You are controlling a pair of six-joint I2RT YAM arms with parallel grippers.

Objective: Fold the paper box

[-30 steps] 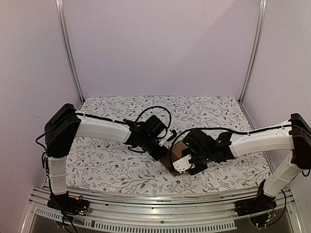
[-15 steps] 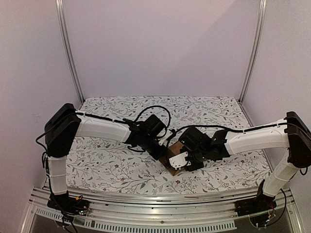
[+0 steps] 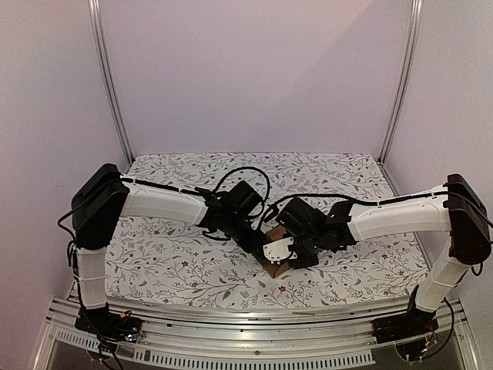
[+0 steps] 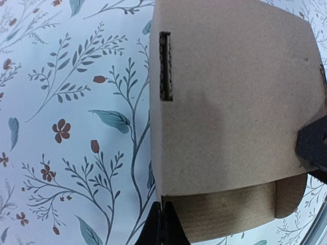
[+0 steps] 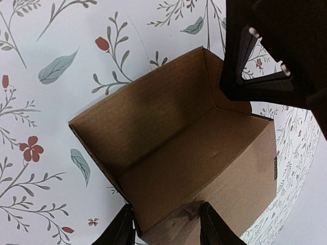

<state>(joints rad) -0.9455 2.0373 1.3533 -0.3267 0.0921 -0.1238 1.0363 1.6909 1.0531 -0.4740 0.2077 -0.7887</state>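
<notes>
pictured mid-table on floral tablecloth: open paper box, long axis running 8 to 2 o'clock in right wrist view; right gripper parted astride the 6 o'clock wall; left gripper clenched at the 2 o'clock corner, hold unclear.

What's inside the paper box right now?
Right wrist view: the paper box is open and holds nothing visible, only bare brown cardboard walls and floor. The left gripper covers the far corner, and the right gripper's fingers hide the near edge.
</notes>
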